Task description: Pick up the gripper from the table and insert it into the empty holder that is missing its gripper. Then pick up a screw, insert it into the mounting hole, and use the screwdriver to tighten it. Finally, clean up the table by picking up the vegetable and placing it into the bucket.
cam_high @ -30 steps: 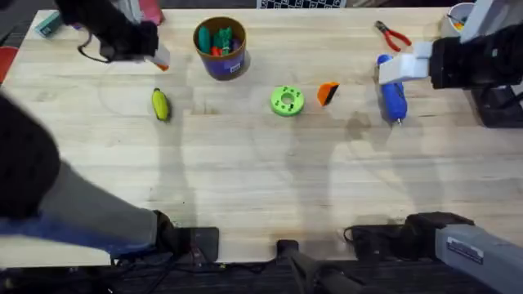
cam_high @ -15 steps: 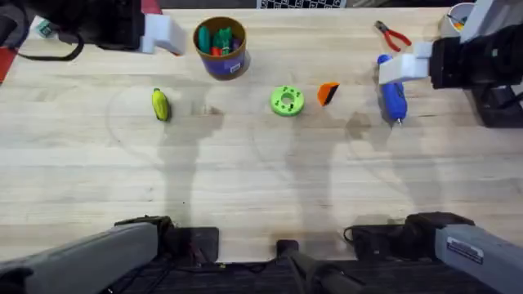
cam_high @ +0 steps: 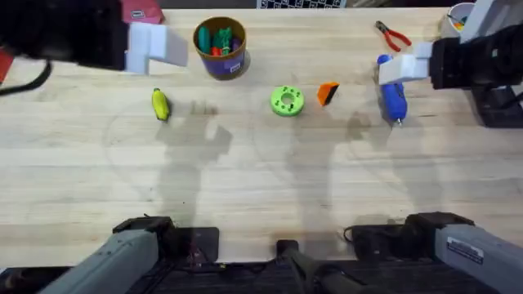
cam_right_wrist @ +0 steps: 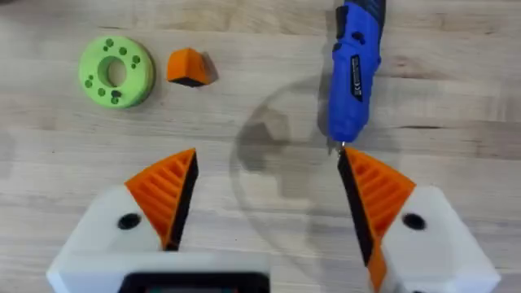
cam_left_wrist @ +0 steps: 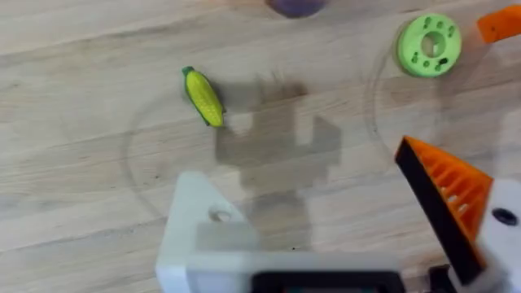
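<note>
left gripper point(cam_left_wrist: 326, 236): spread apart, one finger point(cam_left_wrist: 195, 220) bare white, hovering near the veg point(cam_high: 160, 104);
wedge point(cam_high: 328, 92): beside the green disc point(cam_high: 287, 100);
right gripper point(cam_right_wrist: 264, 203): apart over the screwdriver point(cam_high: 393, 92);
risk: wedge probably skids if pinched off-centre

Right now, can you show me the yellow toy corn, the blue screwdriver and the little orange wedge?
Yellow toy corn point(cam_left_wrist: 203, 97), left wrist view, middle of cob.
Blue pen-shaped screwdriver point(cam_right_wrist: 354, 73), right wrist view, mid-body.
Small orange plastic wedge point(cam_right_wrist: 188, 67), right wrist view, top face.
</note>
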